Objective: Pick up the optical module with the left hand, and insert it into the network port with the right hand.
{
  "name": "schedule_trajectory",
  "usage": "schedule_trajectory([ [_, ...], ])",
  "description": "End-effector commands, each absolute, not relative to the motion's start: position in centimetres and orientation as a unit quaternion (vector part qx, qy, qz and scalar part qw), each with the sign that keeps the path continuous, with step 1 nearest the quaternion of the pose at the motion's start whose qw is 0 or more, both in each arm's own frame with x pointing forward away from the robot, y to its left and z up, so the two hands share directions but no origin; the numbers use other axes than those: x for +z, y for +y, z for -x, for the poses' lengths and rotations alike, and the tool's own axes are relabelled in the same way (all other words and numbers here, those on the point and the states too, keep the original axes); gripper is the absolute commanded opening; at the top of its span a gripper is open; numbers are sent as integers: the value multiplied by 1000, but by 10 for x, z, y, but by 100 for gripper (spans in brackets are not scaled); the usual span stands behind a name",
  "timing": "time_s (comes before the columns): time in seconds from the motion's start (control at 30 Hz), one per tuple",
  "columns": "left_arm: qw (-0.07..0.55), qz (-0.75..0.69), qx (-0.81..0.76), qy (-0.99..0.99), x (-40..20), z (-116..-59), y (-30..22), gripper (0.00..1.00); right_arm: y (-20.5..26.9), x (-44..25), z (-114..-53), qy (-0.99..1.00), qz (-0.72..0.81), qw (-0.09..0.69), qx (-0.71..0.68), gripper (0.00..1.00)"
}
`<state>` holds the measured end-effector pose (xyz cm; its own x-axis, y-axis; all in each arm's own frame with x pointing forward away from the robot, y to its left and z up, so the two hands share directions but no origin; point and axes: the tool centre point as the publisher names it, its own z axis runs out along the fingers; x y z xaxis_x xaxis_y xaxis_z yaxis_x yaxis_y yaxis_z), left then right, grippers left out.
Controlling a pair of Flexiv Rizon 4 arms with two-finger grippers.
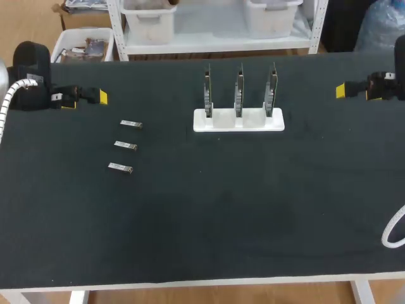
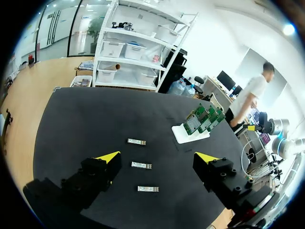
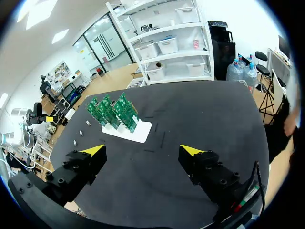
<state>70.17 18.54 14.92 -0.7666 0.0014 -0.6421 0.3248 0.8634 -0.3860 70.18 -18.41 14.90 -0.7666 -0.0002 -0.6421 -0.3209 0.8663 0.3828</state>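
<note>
Hovering with the left fingers (image 2: 108, 157) spread wide and clamped on nothing. Same with the right fingers (image 3: 95, 151): apart, bare.

Looking down through the left gap at three optical modules (image 2: 141, 165), laid flat in a short row on the dark surface (image 2: 86, 119). All three lie ahead of and below the fingertips, well apart from them and untouched. The middle one sits roughly centred between the two tips. Out ahead of the right fingers, well apart from them, stand three green network cards (image 3: 107, 112), upright in a white holder (image 3: 136, 134). Cannot make out the ports themselves from here.

On handling: expect a small, light, stiff piece with a metal shell, probably slick against the pads and easy to nudge along the cloth. Take it across the two long sides, near the middle or toward one end, leaving the plug-in end bare and sticking out for the right fingers and the port. Come down square, tips almost to the surface, since it lies so low. Close gently: no need for force on something this light, but a skewed pinch would likely spin it or flick it away.
</note>
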Motion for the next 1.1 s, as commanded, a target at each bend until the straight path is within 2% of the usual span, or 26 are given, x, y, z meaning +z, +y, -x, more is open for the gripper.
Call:
schedule_trajectory([
  [0.03,328,-89,-243,908,150,-701,185,100,-184,150,-700,908,88,330,242,100],
  [0.57,328,-89,-243,908,150,-701,185,100,-184,150,-700,908,88,330,242,100],
  [0.8,336,-131,-206,910,150,-714,195,100,-184,150,-700,908,88,330,242,100],
  [1.1,330,-315,-140,879,152,-745,210,100,-184,150,-700,908,88,330,242,100],
])
